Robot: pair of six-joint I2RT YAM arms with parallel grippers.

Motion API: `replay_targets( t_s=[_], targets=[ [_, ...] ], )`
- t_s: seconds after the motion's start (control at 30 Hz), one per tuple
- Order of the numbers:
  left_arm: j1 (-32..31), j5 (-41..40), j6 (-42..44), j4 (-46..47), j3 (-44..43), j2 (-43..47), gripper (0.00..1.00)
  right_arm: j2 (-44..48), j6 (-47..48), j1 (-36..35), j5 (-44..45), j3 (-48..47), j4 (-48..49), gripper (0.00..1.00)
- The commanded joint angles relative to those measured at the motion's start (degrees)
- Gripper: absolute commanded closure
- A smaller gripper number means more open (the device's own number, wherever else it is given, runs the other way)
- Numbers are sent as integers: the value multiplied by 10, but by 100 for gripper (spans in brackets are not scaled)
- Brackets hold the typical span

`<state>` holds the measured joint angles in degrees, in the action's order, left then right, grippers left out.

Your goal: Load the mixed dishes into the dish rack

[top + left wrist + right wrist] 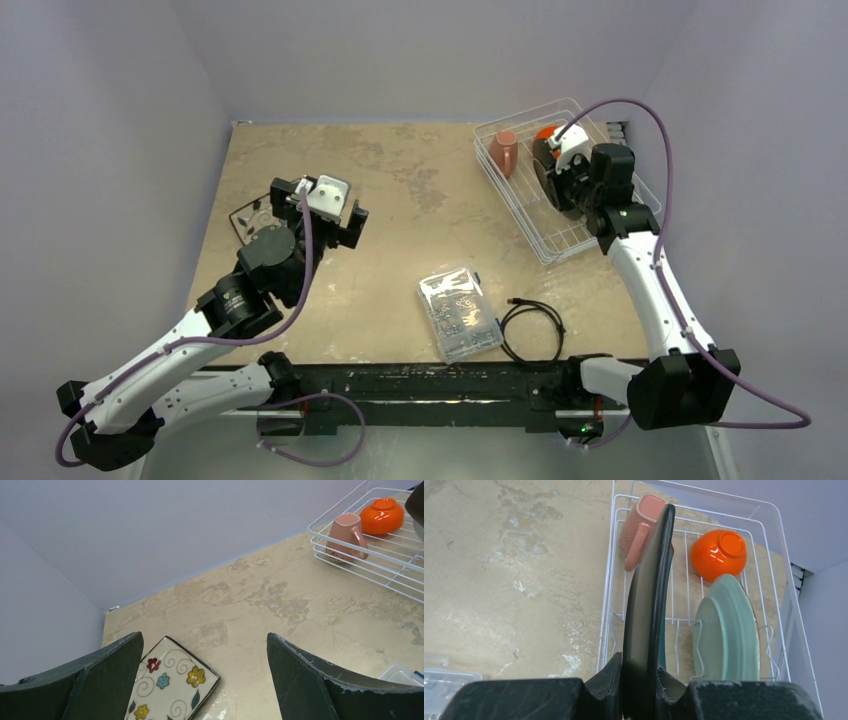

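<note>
Right gripper (640, 672) is clamped on the near edge of the dark round plate (649, 605), held upright on edge over the dish rack (520, 205); contact with the wires cannot be determined. Just beside it, the pale green round flowered plate (729, 630) stands in the rack. Beyond are the upturned orange bowl (718, 554) and the pink cup (639, 525). Left gripper (203, 636), wide open and empty, hangs over the white floral square plate (172, 685), which lies flat on the table (400, 180).

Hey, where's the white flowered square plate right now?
The white flowered plate lies flat on the table at the left side, just under the open left tool, well apart from the dish rack at the far right.
</note>
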<state>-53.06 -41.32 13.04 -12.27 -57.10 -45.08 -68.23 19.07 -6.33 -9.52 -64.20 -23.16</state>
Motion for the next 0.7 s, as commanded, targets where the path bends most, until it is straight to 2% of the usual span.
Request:
replay_targets(
  t_s=[0.0, 0.33, 0.67],
  targets=[
    [-3, -1, 2, 17, -7, 6, 7, 14, 26, 26, -53, -23, 108, 100],
    [-3, 4, 2, 17, -6, -2, 8, -36, 14, 49, -109, -29, 139, 100],
    [-3, 5, 3, 18, -7, -3, 8, -47, -1, 82, -106, -2, 179, 100]
  ],
)
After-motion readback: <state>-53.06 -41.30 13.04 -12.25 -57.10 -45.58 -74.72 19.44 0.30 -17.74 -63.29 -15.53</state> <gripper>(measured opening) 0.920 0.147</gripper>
